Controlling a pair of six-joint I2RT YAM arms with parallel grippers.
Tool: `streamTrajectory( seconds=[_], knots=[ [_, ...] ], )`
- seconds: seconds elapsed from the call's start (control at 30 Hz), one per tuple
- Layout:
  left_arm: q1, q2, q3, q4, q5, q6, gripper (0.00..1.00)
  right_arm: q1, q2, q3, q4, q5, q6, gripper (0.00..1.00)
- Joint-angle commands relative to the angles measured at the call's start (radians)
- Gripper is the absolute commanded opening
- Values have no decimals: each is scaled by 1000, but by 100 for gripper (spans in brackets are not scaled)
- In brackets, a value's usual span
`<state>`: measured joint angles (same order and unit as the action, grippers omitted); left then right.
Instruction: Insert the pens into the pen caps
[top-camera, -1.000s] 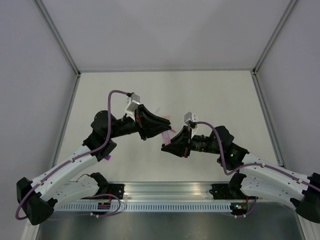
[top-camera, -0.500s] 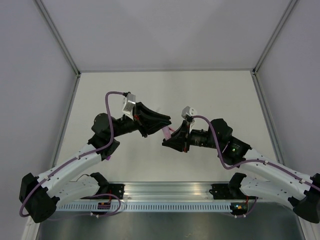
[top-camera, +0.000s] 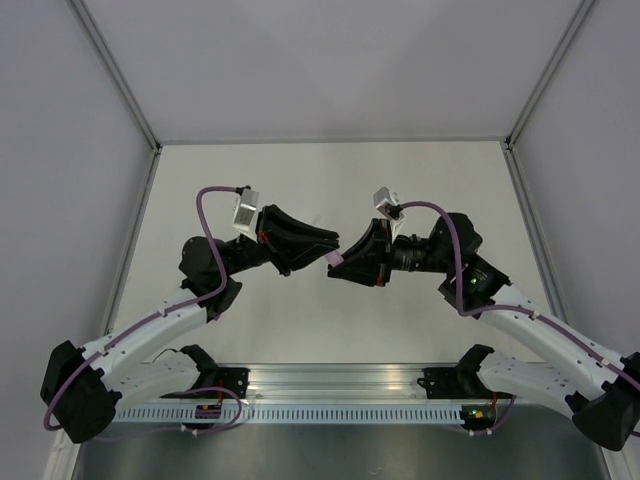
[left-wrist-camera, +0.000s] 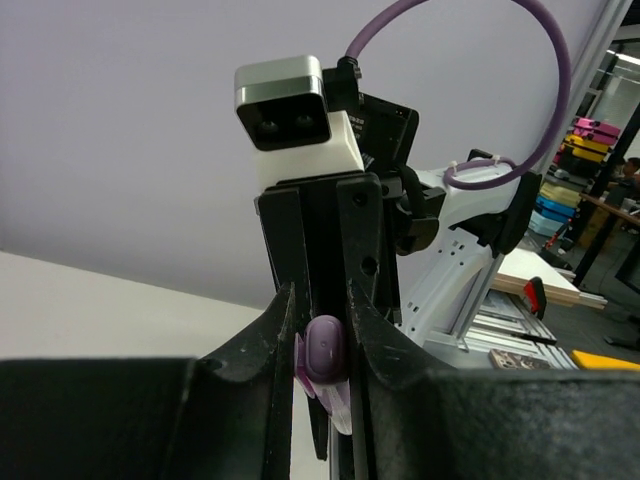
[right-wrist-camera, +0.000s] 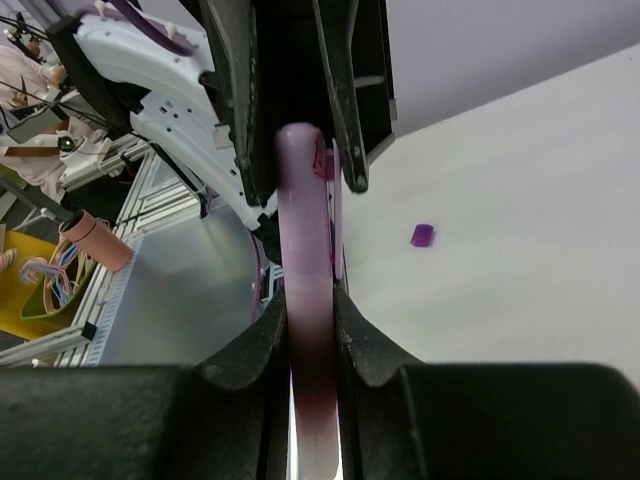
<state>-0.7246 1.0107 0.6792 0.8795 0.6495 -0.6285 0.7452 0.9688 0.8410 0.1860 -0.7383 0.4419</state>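
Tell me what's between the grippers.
A purple pen spans the gap: held by the right gripper, its far end between fingers of the left gripper, per right wrist view.

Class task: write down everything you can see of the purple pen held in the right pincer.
The purple pen is a slim, smooth, plastic-looking rod, pale lilac at its rounded far end and whitish near the camera. The right pincer clamps it on both sides, above the table. Its far end reaches between the fingers of the left pincer, beside a small pink-red piece; they grip it.
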Motion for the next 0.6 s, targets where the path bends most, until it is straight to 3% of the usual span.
streamTrajectory(
  seconds=[0.0,0.13,0.33,0.37,0.4,0.43,0.5,0.57],
  knots=[
    [-82,51,-72,-126,354,-91,2,-49,7,164,382,175,58,0],
    [-82,25,-66,-134,326,-90,2,-49,13,179,331,174,21,0],
    [-75,-86,6,-419,90,41,2,-49,-16,47,273,131,-32,0],
    [-76,-107,41,-459,57,56,9,-47,-37,-4,261,137,-40,0],
    [-75,-115,58,-534,-6,82,42,-47,-50,-31,257,164,-52,0],
    [-75,-122,74,-566,-36,95,58,-47,-56,-49,251,175,-55,0],
    [-75,-139,108,-637,-111,122,71,-47,-71,-85,227,195,-46,0],
    [-75,-155,131,-678,-157,141,78,-47,-100,-120,182,250,-55,0]
  ],
)
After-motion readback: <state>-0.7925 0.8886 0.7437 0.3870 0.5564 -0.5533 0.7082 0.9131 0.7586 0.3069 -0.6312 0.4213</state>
